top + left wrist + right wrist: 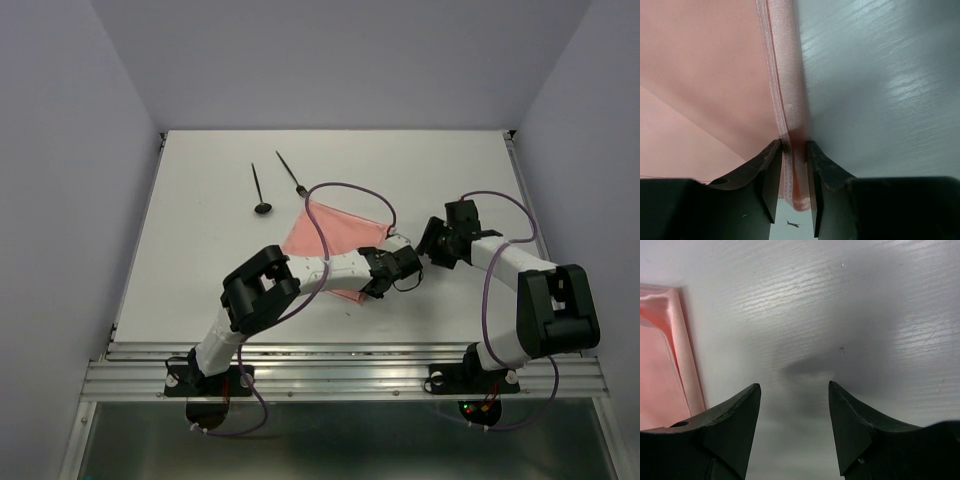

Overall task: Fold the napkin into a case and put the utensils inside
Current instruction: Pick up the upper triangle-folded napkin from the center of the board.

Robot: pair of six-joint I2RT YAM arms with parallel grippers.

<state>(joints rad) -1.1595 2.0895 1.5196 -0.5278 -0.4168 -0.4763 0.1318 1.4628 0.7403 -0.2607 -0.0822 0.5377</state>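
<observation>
The pink napkin (335, 235) lies flat mid-table, partly folded, with my left arm across its near part. My left gripper (378, 283) sits at its right near corner. In the left wrist view the jaws (794, 145) pinch the napkin's (705, 75) hemmed, rolled edge, which fills the gap between the fingers. My right gripper (430, 248) hovers just right of the napkin, open and holding nothing (795, 386); the napkin's edge (660, 370) shows at its left. The black spoon (260, 190) and fork (291, 173) lie on the table beyond the napkin's far left.
Purple cables (345, 190) loop over both arms, one arching above the napkin. White walls close in the table (200, 270) at the left, right and back. A metal rail (340, 370) runs along the near edge.
</observation>
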